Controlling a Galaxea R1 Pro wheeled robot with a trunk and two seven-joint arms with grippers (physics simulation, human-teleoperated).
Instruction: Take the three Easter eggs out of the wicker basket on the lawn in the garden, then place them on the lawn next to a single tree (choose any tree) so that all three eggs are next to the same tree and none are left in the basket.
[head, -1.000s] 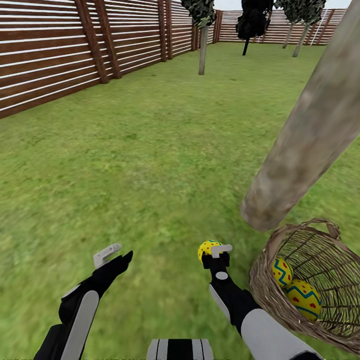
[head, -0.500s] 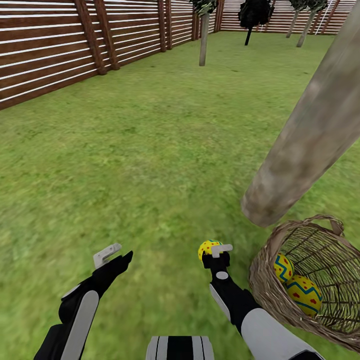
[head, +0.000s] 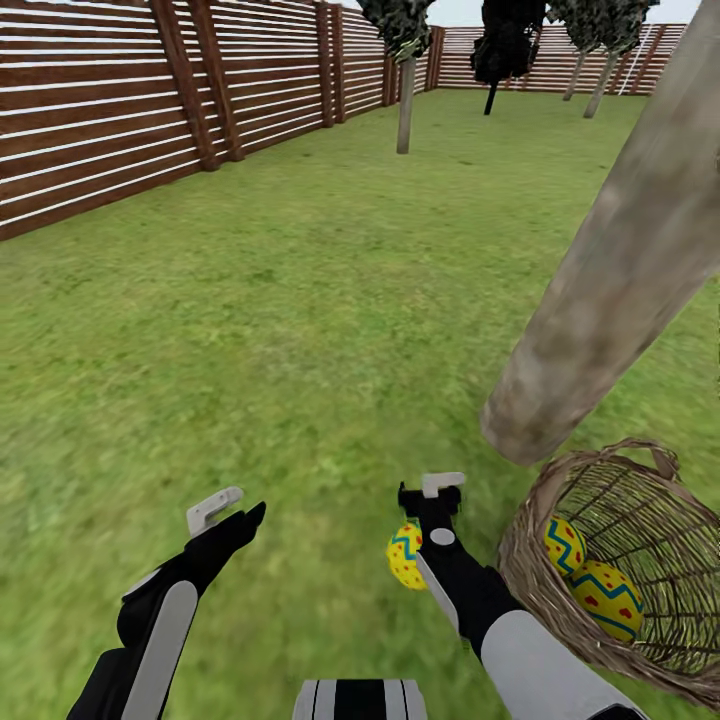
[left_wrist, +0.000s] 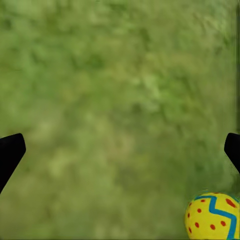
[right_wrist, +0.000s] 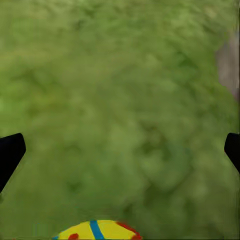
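The lawn (head: 300, 320) is a wide, flat spread of mottled green grass, closed on the left and far side by a brown slatted fence (head: 90, 110). At right the tree (head: 610, 290) rises as a thick, pale, mottled trunk, its foot just beyond the wicker basket (head: 545, 600), a round open weave of brown twigs with a loop handle. Two Easter eggs (head: 608, 596) lie inside it, glossy yellow with blue zigzags and red dots.

The step in hand looks like setting down the first egg: a third egg (head: 405, 556) sits low beside the right arm, near the trunk, outside the basket. The right end effector (head: 430, 492) stands wide open, gripping nothing; the left end effector (head: 228, 508) is likewise spread and empty.

Next, the right arm would need to reach into the basket for another smooth, roll-prone egg.
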